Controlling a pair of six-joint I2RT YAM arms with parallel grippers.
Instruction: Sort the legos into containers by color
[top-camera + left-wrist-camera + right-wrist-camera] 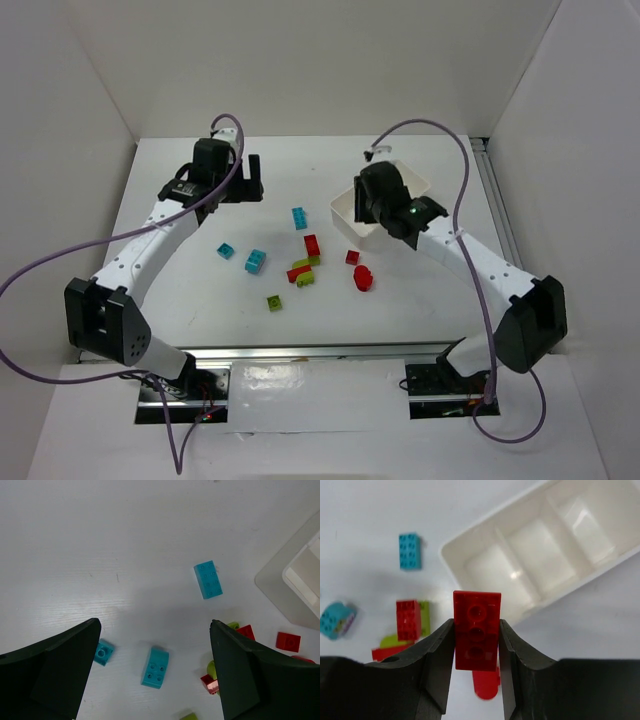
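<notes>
Plain white worktop (pixel 200 290); glossy white tray (pixel 540 545); loose bricks in three solid colours: a cyan brick (pixel 410 551), a lime green brick (pixel 274 301), a red square brick (pixel 352 257); a longer red brick (pixel 477 605) between the black fingers (pixel 435 665) of the right pincer (pixel 477 625); white arms (pixel 150 245), purple cables (pixel 40 270).

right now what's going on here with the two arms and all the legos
The right end effector grips a red brick, held up near the white tray, whose three compartments all look empty. The left end effector is open and holds nothing, hovering over the cyan bricks. The other bricks, red, green and cyan, lie loose on the table, so sorting has barely begun.
</notes>
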